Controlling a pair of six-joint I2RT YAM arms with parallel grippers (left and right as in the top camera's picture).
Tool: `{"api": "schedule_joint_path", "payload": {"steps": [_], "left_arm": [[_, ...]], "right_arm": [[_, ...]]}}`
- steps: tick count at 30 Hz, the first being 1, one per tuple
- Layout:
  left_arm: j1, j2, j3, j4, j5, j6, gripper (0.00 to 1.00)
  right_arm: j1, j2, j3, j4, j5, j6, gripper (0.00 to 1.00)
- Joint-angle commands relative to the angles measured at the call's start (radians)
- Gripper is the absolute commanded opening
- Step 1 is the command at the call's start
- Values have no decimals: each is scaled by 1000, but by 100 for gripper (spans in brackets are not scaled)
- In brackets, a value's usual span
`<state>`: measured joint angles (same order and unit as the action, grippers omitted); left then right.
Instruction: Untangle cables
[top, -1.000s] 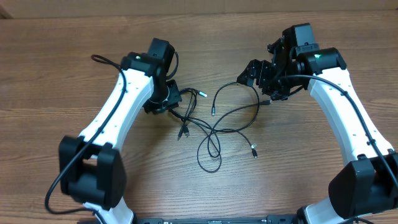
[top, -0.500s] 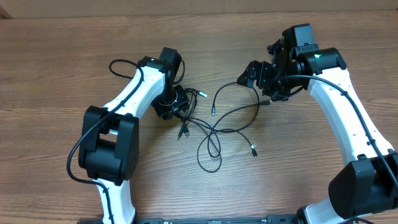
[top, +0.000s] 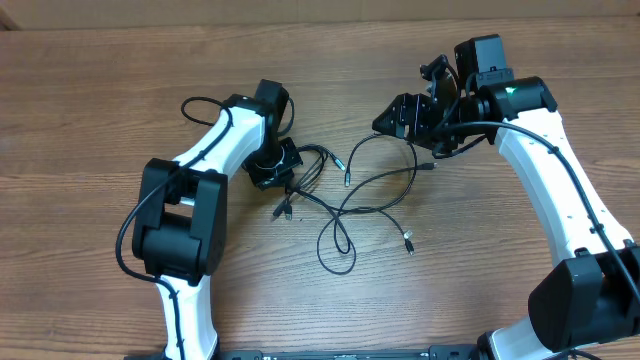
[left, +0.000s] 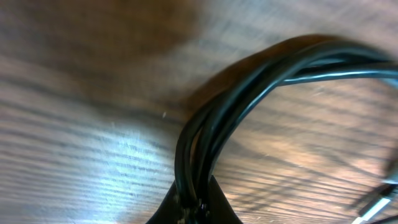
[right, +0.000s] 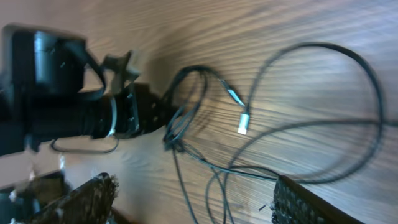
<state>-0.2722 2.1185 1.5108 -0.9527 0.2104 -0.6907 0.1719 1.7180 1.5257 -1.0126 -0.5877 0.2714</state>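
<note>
Centre-left in the overhead view, the left hand (top: 272, 166) is clamped on a bundle of the cables (top: 345, 205) — the right hand (top: 412, 103), upper right, stands open.

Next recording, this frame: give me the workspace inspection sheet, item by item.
Surface: wooden table, bare grain.
Job's things: thin black cables tangled in overlapping loops at the centre, with plug ends lying loose.
Clutter: nothing seen.
End effectors: left end effector is shut on a bundle of strands at the tangle's left end. Right end effector is open near the tangle's upper right and holds nothing.
Cables: thicker black arm cables run along both arms.
Surroundings: nothing seen.
</note>
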Motion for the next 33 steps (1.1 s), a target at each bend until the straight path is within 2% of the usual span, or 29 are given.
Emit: {"api": "schedule_joint_path", "payload": {"steps": [1, 5, 11, 15, 20, 30, 33], "left_arm": [[10, -156, 16, 45, 18, 123, 4], [3, -312, 16, 109, -7, 138, 4], [3, -480, 16, 111, -58, 138, 4], [2, -497, 16, 74, -88, 156, 4], [2, -496, 16, 1, -172, 156, 4], [2, -496, 16, 14, -185, 151, 4], [2, -496, 16, 14, -185, 146, 4]], "right_arm": [[25, -21, 8, 32, -111, -17, 78], [71, -21, 8, 65, -110, 80, 75], [122, -21, 8, 178, -115, 281, 61], [139, -21, 8, 248, -165, 287, 61], [169, -21, 7, 257, -173, 303, 61], [260, 71, 7, 334, -125, 418, 61], [263, 81, 7, 356, -121, 435, 55]]}}
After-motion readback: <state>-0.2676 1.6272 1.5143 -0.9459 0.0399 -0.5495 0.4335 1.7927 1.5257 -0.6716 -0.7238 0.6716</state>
